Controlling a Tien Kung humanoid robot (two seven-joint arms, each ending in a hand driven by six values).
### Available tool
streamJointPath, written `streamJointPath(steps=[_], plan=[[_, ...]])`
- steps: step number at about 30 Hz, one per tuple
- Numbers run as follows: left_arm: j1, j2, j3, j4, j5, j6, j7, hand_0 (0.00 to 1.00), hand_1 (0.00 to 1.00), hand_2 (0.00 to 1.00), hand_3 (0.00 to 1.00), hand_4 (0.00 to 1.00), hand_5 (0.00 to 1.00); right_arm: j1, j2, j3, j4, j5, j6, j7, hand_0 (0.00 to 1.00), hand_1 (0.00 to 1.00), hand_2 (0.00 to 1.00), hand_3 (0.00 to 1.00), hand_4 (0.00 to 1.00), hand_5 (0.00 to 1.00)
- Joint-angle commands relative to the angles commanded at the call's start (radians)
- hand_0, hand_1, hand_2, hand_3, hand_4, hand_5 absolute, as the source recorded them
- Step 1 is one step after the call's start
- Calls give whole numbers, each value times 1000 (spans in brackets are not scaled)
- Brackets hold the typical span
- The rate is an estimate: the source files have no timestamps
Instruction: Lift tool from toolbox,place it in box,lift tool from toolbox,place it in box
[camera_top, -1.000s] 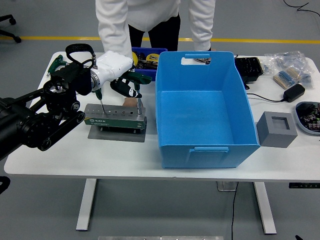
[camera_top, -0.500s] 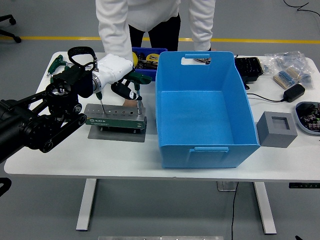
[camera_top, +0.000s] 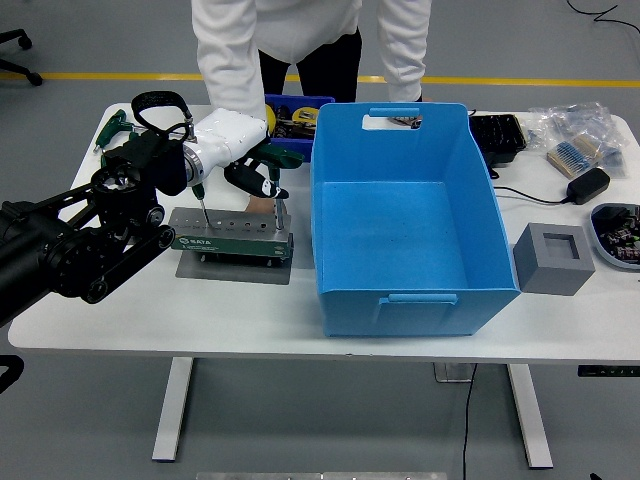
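Observation:
A grey-green toolbox stands on a grey mat left of the big blue box, which is empty. My left hand, white-backed with black fingers, hangs over the toolbox's back edge. Its fingers are curled on a green-handled tool. A screwdriver shaft stands upright in the toolbox's left end below the palm, and another thin shaft stands at its right end. A person's hand rests behind the toolbox. My right arm is not visible.
A person in white stands at the far side. A small blue bin of tools sits behind the toolbox. A green tool lies far left. A grey foam block, cables, bags and a black tray are on the right.
My left arm has shifted slightly to the right over the toolbox. The hand's grip and the tools look unchanged.

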Motion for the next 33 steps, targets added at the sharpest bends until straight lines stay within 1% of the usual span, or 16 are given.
streamJointPath(steps=[4,5,10,11,22,23,28,29,33], plan=[[0,1,3,0,-26,30,-6,241,71,95,91,998,604,1,-1,-3,0,5,0,2,733,716,780,717,948,829],[0,1,3,0,-32,38,-7,236,63,87,64,998,794,1,-1,-3,0,5,0,2,733,716,781,717,947,829],[-3,2,1,-3,-36,53,-15,236,63,87,64,998,794,2,-2,-3,0,5,0,2,733,716,781,717,947,829],[-4,2,1,-3,-36,54,-17,228,57,70,44,998,813,2,-2,-4,0,6,0,2,733,715,782,717,947,828],[-3,5,6,-6,-53,75,-33,217,46,56,27,998,821,2,-2,-4,-1,7,0,3,733,715,781,717,947,828],[-3,5,6,-7,-55,79,-36,214,42,52,26,998,864,1,-3,-4,-1,7,0,3,733,715,781,717,947,828],[-2,6,5,-5,-69,93,-45,214,42,52,26,998,864,1,-3,-5,-1,8,0,3,733,715,781,717,947,828],[-2,6,5,-5,-70,94,-48,213,37,48,20,919,788,1,-3,-5,-1,8,0,3,733,715,781,717,947,827],[-2,7,5,-5,-77,98,-53,213,37,48,20,919,788,0,-3,-5,-1,8,0,3,733,715,781,717,947,827]])
